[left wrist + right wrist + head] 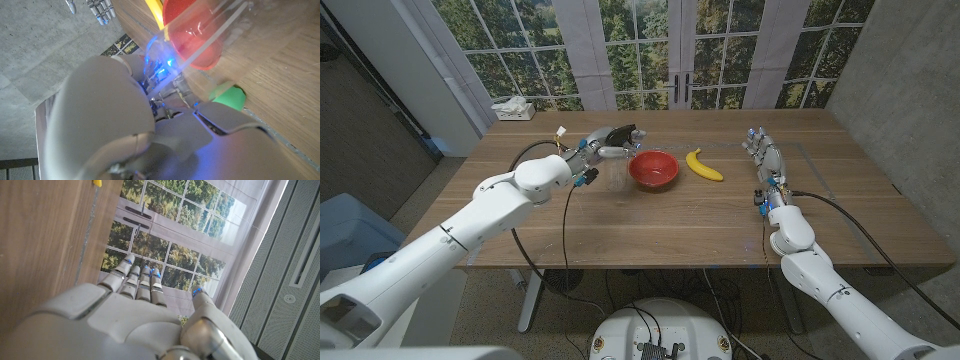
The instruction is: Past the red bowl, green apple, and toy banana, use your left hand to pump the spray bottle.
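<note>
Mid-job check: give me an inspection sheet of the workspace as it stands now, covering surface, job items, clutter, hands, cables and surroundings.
Surface: brown wooden table, nothing spilled that I can see.
Job's things: clear plastic spray bottle with black head, left of the round red bowl; yellow toy banana right of the bowl; green apple beside the bowl.
Clutter: white tissue box at the far left corner.
Hands: left hand at the bottle's head with its fingers around it; right hand apart, holding nothing.
Cables: black cables along both forearms.
Surroundings: paned windows onto trees, grey wall at right.
</note>
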Controlling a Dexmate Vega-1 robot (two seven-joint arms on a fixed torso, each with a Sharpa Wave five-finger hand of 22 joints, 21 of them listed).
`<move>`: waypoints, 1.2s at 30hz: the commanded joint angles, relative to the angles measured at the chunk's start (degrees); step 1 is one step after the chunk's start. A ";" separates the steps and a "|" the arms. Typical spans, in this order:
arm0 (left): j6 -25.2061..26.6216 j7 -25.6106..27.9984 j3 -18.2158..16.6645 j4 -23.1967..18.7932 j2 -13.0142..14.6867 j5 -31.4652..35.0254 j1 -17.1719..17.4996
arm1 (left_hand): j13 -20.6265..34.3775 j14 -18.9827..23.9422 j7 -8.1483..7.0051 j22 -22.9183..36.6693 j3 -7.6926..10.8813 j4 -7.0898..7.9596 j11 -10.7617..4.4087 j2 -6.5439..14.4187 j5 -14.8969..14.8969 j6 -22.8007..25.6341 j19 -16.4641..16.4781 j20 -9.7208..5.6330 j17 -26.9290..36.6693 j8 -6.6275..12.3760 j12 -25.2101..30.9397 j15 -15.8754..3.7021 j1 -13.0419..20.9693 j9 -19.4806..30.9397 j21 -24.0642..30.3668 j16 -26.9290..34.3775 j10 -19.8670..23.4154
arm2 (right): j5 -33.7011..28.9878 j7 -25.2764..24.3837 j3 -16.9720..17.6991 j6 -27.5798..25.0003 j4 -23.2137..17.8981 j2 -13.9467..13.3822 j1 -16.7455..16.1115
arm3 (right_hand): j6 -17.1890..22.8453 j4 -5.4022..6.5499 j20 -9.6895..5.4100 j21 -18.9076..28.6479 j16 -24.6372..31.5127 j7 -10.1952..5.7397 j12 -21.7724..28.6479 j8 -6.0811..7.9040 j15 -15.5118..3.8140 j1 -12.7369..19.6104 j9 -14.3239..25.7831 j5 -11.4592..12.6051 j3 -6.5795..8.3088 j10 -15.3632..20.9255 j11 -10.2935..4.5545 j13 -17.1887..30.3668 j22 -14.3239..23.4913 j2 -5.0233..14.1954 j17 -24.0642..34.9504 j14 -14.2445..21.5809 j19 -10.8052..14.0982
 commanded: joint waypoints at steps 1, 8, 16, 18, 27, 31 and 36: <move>-4.34 1.40 -0.55 -0.57 0.97 2.62 4.78 | 0.04 -0.18 -0.07 0.14 5.00 -5.08 0.12 8.05 -0.15 -0.20 -0.38 -1.30 0.13 0.31 -0.17 -4.68 -8.20 0.05 -0.03 -0.24 0.09 | -0.64 -0.55 -0.13 -0.86 -1.96 -0.29 -1.23 | 0.10 -0.31 -0.20 -0.18 0.23 -0.40 -0.17 0.10 -0.04 -0.06 0.11 -0.12 -0.11 0.51 -0.26 -0.07 0.10 0.99 0.14 0.49 0.20; -5.30 2.00 0.04 -0.41 0.82 4.69 5.98 | 0.02 -0.24 -0.12 0.14 4.89 -5.07 0.13 8.11 -0.16 -0.16 -0.56 -1.39 0.16 0.35 -0.33 -4.71 -8.28 -0.02 -0.10 -0.41 0.16 | -0.77 -0.47 -0.25 -0.76 -2.01 -0.19 -1.41 | 0.12 -0.31 -0.18 -0.18 0.23 -0.40 -0.18 0.10 -0.02 -0.10 0.10 -0.12 -0.10 0.50 -0.22 -0.07 0.10 1.00 0.13 0.48 0.20; -7.67 2.13 0.91 0.96 -0.02 6.72 7.10 | -0.04 -0.13 -0.11 0.19 4.58 -5.09 -0.48 8.30 -0.18 0.19 -0.93 -1.51 0.20 0.51 -1.27 -4.73 -8.43 -0.20 -0.16 -0.84 -0.79 | -1.15 -0.35 -0.37 -0.93 -2.37 -0.42 -1.45 | 0.12 -0.33 -0.16 -0.19 0.26 -0.38 -0.16 0.10 0.01 -0.13 0.10 -0.12 -0.08 0.57 -0.16 -0.07 0.10 1.00 0.11 0.54 0.20; -9.64 1.18 1.49 2.46 -0.61 7.07 7.07 | -0.04 -0.13 -0.06 0.20 4.54 -5.09 -0.51 8.33 -0.18 0.20 -0.97 -1.53 0.21 0.52 -1.35 -4.70 -8.45 -0.22 -0.16 -0.90 -0.81 | -1.07 -0.18 -0.43 -1.20 -2.49 -0.50 -1.30 | 0.11 -0.34 -0.16 -0.19 0.25 -0.37 -0.15 0.10 -0.06 -0.14 0.11 -0.11 -0.07 0.57 -0.17 -0.07 0.10 1.01 0.11 0.51 0.20; -10.99 1.98 1.94 3.64 -1.51 8.83 8.03 | -0.05 -0.12 -0.21 0.20 4.44 -5.14 -0.51 8.37 -0.18 -0.07 -1.13 -1.63 0.22 0.41 -1.54 -4.79 -8.47 -0.28 -0.20 -1.10 -0.72 | -1.31 -0.13 -0.55 -1.91 -2.98 -0.83 -1.03 | 0.11 -0.38 -0.13 -0.19 0.24 -0.43 -0.17 0.10 -0.01 -0.15 0.10 -0.11 -0.03 0.54 -0.22 -0.07 0.10 1.01 0.08 0.51 0.19; -11.65 1.36 2.25 4.59 -1.80 9.19 7.92 | -0.06 -0.20 -0.21 0.19 4.38 -5.18 -0.51 8.36 -0.18 -0.38 -1.23 -1.74 0.22 0.30 -1.65 -4.90 -8.49 -0.31 -0.24 -1.25 -0.66 | -1.30 0.03 -0.58 -1.72 -2.79 -0.81 -0.93 | 0.11 -0.40 -0.09 -0.19 0.26 -0.46 -0.17 0.10 0.08 -0.16 0.10 -0.11 -0.03 0.54 -0.24 -0.08 0.10 0.98 0.06 0.56 0.19; -13.32 1.63 2.52 5.77 -2.40 10.46 8.02 | -0.06 -0.42 -0.27 0.18 4.29 -5.27 -0.51 8.31 -0.17 -0.71 -1.39 -1.83 0.22 0.20 -1.79 -4.97 -8.51 -0.35 -0.30 -1.48 -0.59 | -1.32 0.03 -0.54 -1.57 -2.61 -0.78 -0.90 | 0.08 -0.43 -0.10 -0.19 0.23 -0.46 -0.17 0.08 0.01 -0.16 0.10 -0.11 -0.02 0.55 -0.22 -0.08 0.10 0.96 0.05 0.48 0.19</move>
